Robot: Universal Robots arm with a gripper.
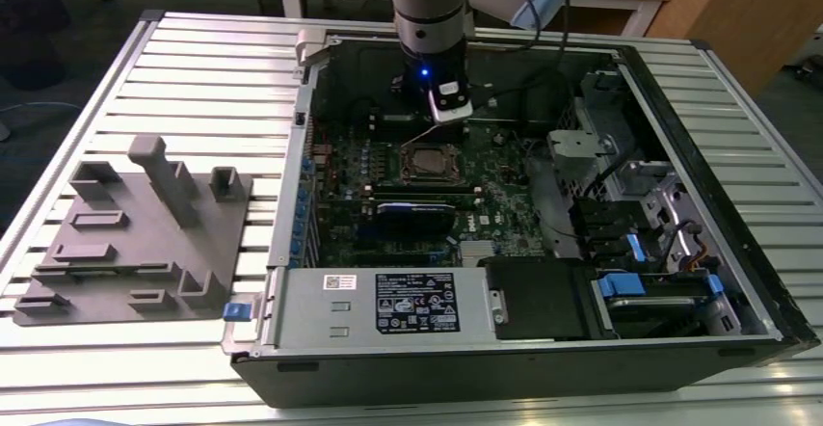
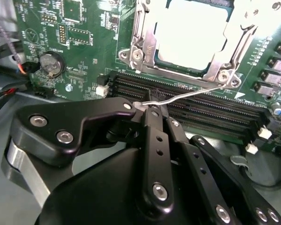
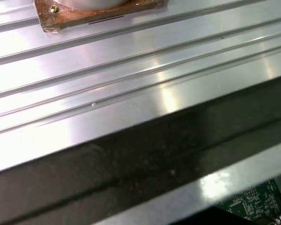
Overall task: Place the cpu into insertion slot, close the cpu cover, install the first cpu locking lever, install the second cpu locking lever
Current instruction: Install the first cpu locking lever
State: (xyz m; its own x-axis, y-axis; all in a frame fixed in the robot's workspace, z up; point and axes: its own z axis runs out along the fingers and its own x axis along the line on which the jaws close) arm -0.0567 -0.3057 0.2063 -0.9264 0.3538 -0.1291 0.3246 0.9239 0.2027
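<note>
Jaws: closed on the hooked end of the locking lever (image 2: 192,93), at the tip of the black gripper (image 2: 147,108) in the second wrist view.
Lever: a thin wire, slanting over the long black card slots (image 2: 201,112) to a corner of the cover (image 2: 147,42).
Cpu (image 2: 192,33): seated in the slot (image 1: 429,161), its pale top showing through the cover's window and its far edge cut off.
Cover: lying down over the cpu.
Hidden: the slot's dark centre, under cpu and cover.
Hard to make out: a copper-coloured plate (image 3: 98,11), cut off in the first wrist view.
Surface: a ribbed metal worktop (image 1: 206,69) carries the open computer case (image 1: 515,368), with a grey tray (image 1: 129,233) at the exterior view's left.
Room: wooden desks (image 1: 720,12) behind.
</note>
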